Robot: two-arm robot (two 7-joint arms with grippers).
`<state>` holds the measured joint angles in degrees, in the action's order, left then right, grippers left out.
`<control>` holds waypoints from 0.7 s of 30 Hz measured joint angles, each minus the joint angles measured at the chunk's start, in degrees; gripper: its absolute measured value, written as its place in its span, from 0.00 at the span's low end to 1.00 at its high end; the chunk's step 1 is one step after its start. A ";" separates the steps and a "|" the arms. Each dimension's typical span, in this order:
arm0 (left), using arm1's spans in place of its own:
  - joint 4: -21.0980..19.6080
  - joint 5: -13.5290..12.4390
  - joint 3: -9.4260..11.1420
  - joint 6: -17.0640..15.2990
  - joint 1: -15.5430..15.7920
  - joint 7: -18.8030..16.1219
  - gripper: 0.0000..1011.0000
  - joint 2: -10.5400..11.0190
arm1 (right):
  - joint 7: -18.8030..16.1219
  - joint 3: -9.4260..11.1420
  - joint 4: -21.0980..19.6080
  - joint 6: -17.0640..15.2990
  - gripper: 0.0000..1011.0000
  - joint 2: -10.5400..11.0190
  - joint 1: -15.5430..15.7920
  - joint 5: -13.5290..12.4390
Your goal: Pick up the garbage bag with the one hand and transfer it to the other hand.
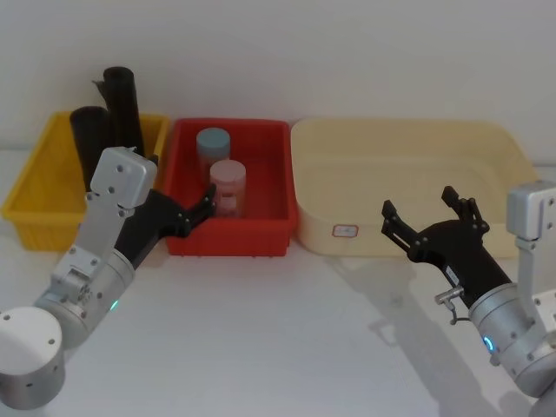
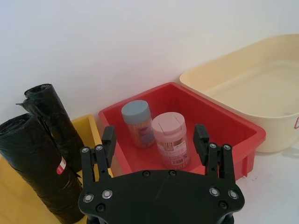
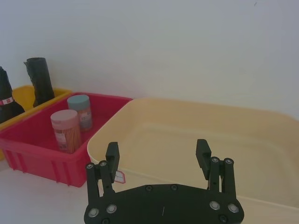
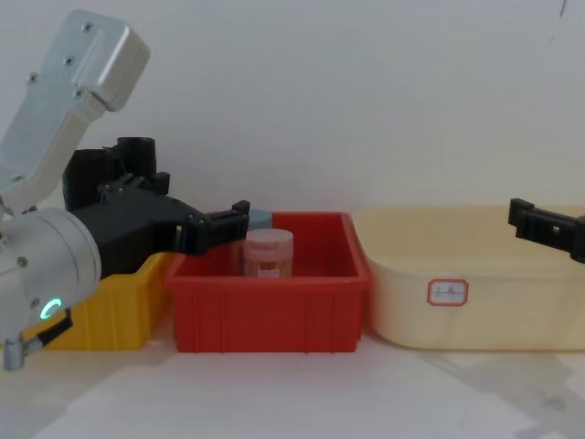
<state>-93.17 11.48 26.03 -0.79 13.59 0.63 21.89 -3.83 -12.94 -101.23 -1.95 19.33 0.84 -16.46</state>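
The garbage bag (image 1: 89, 135) is stood upright at upper left, leftward of the nearer, open left claw (image 1: 201, 207); the right claw (image 1: 420, 207), also open, is seen lower right.

i see the garbage bag (image 2: 37, 168) standing upright in the yellow bin (image 1: 35, 208), its top free above the bin wall. the slimmer roll (image 2: 46, 112) crowds it close behind. my left gripper (image 2: 155, 140), jaws spread, faces the red bin (image 1: 261, 234), where the pink jar (image 2: 170, 140) and blue-lidded jar (image 2: 138, 121) stand. open white table (image 1: 287, 339) lies between it and my right gripper (image 1: 419, 201).
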 joint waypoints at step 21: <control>-3.55 1.61 -2.17 -8.66 0.71 -0.47 0.99 -0.37 | 0.00 0.00 0.00 0.00 0.99 0.00 0.00 0.00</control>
<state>-96.72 13.09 23.86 -9.46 14.30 0.16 21.52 -3.83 -12.94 -101.23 -1.95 19.33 0.84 -16.47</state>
